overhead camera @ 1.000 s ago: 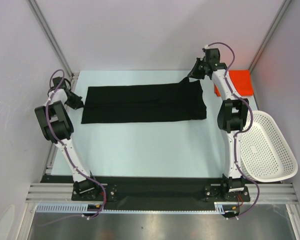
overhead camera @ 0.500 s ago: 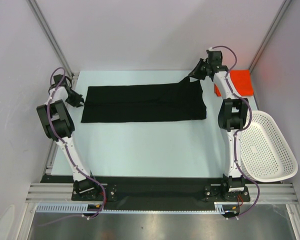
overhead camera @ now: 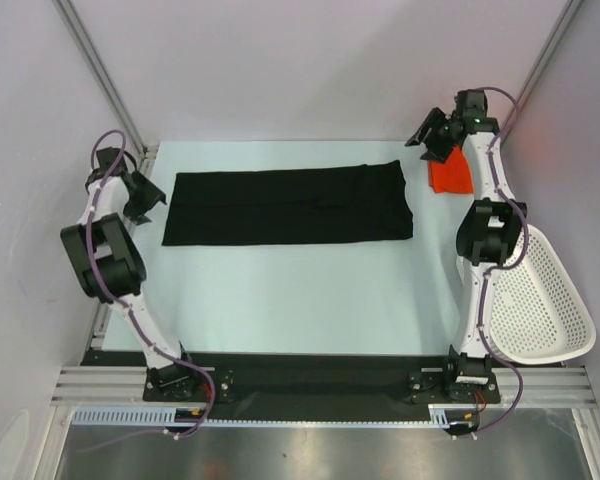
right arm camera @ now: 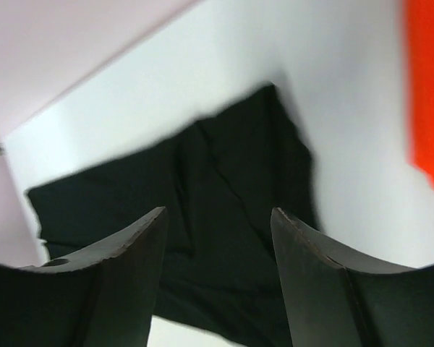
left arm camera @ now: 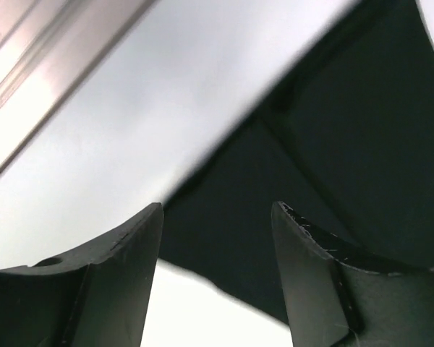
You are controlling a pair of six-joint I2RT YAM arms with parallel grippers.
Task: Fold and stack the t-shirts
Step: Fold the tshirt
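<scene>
There are two end effectors, and each has its two fingers spread apart with nothing between them. The left end effector [left arm camera: 217,217] hangs just off the left short edge of the black t-shirt [overhead camera: 290,205]. Its wrist view looks down between the fingers onto that dark cloth and a strip of pale bench [overhead camera: 300,290]. No fingertip touches the fabric. The right end effector [right arm camera: 217,217] is over the far right corner of the bench, between the black t-shirt's far right corner and the orange-red t-shirt [overhead camera: 450,178]. Its wrist view shows black cloth below the gap and a band of orange at the right edge.

There are two t-shirts. The black one lies flat as a long rectangle across the far half of the bench, its long side running left to right, with fold lines showing along its length. The orange-red one lies at the far right, well apart from the left arm and partly hidden behind the right arm. The two shirts are near each other but do not touch.

One white mesh basket [overhead camera: 540,300] sits at the right edge, beside the right arm's base.
</scene>
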